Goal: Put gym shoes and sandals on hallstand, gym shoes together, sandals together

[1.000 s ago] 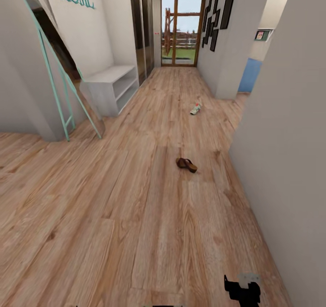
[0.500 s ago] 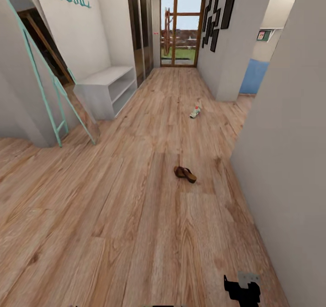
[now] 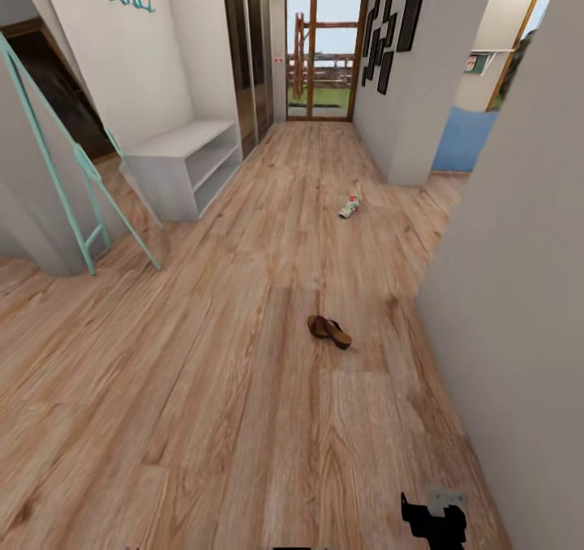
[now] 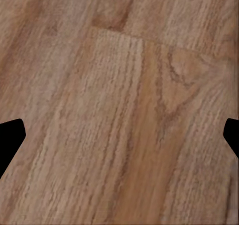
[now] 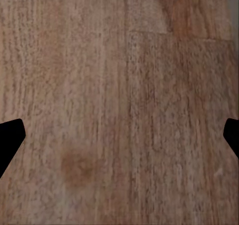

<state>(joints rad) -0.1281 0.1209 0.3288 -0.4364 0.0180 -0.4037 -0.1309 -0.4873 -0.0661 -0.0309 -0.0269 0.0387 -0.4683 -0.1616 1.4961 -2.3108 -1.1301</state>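
Observation:
A dark brown sandal (image 3: 328,332) lies on the corridor floor (image 3: 243,388) a short way ahead, near the middle. Farther down the corridor a white gym shoe (image 3: 349,206) with green and red marks rests on the planks near the right wall's corner. The other shoe and the other sandal are out of view. My right gripper (image 3: 434,522) shows as a dark shape at the head view's lower edge. Both wrist views look down at bare planks, with the left gripper (image 4: 119,135) and the right gripper (image 5: 119,135) open, fingertips wide apart and nothing between them.
A plain low grey two-shelf hallstand (image 3: 182,165) stands against the left wall under teal letters. A teal-framed leaning mirror (image 3: 77,177) stands at the left. A grey wall (image 3: 519,290) runs close along my right. A glass door (image 3: 324,51) closes the far end.
The camera has advanced down the corridor, so the sandal, the gym shoe and the hallstand look nearer. The things themselves have not moved, and my right gripper keeps its place in the picture.

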